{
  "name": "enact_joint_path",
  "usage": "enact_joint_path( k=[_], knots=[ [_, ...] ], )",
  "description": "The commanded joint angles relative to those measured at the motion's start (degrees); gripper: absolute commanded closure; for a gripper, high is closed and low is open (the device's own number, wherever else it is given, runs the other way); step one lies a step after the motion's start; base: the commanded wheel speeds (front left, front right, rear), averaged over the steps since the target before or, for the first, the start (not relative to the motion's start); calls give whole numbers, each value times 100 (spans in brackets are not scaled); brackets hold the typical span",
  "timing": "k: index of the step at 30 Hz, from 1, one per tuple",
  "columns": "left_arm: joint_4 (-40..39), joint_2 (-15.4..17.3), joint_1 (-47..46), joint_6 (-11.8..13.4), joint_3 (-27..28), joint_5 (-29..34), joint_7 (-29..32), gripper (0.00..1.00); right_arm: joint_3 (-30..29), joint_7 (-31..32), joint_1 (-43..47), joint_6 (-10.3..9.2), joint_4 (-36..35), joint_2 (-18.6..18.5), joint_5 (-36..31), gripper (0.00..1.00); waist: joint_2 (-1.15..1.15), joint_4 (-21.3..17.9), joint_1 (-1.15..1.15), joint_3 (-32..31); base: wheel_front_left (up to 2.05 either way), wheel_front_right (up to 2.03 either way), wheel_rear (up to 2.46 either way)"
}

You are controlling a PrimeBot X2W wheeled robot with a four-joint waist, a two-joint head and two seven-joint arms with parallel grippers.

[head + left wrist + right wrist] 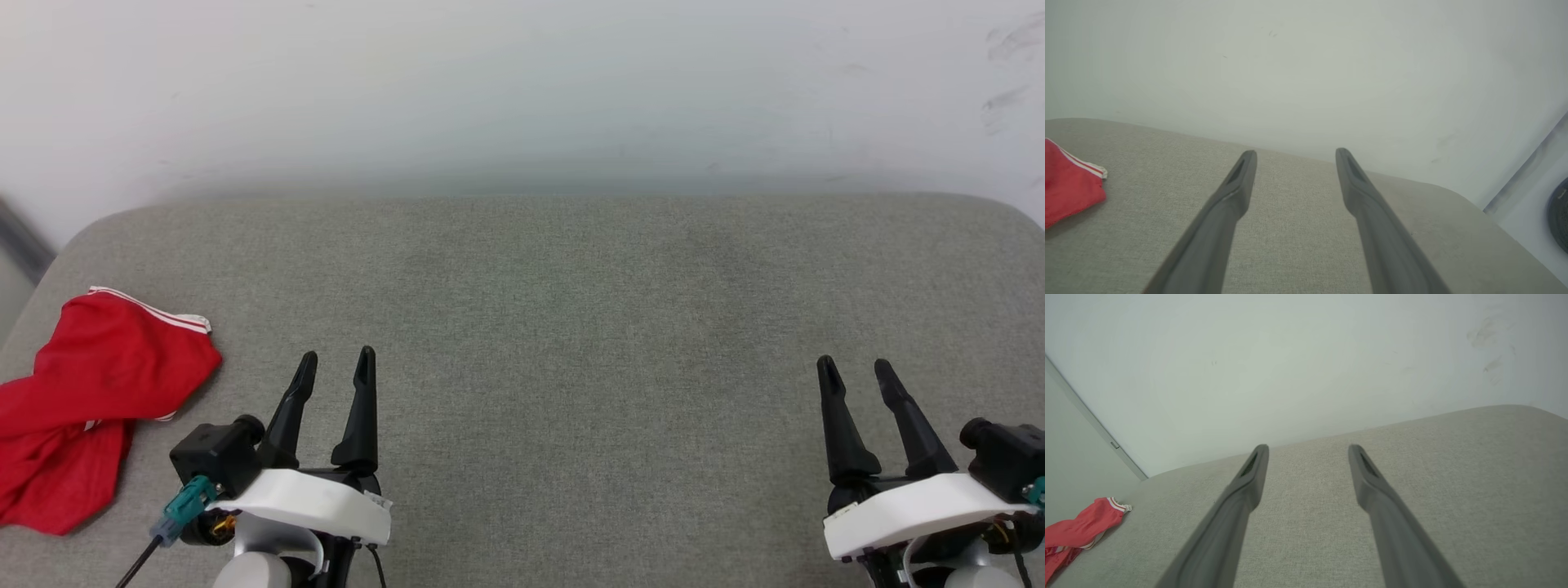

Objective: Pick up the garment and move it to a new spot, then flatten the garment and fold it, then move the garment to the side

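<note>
"Head view, your grippers: holding anything?"
"Nothing. My left gripper [337,353] and right gripper [854,362] both have their fingers spread apart, empty, over the grey cushion [571,327]."
"And the shirt [90,384]?"
"Red, crumpled at the cushion's left edge, near my left gripper but apart from it. A pale wall [522,82] rises behind."
</note>
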Motion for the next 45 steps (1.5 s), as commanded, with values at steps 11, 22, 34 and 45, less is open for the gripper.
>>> enact_joint_path(
  k=[11, 22, 34, 45],
  knots=[
    [105, -29, -17, 1, 21, 691, -171, 0, -28, 41, 91, 0, -108, 10, -569, 0, 0, 18, 0, -35, 0, 0, 0],
    [340, -61, -18, 30, 103, 1199, -298, 0, -84, 86, 145, 0, -133, 12, -949, 0, 0, 11, 0, -60, 0, 0, 0],
    [513, -83, -57, 45, 125, 1626, -424, 0, -122, -7, 132, -1, -75, 14, -1296, 0, 0, 5, 0, -53, 0, 0, 0],
    [613, -92, -83, 63, 154, 1674, -463, 0, -123, -104, 71, -1, 16, 15, -1350, 0, 0, 12, 0, -47, 0, 0, 0]
  ],
)
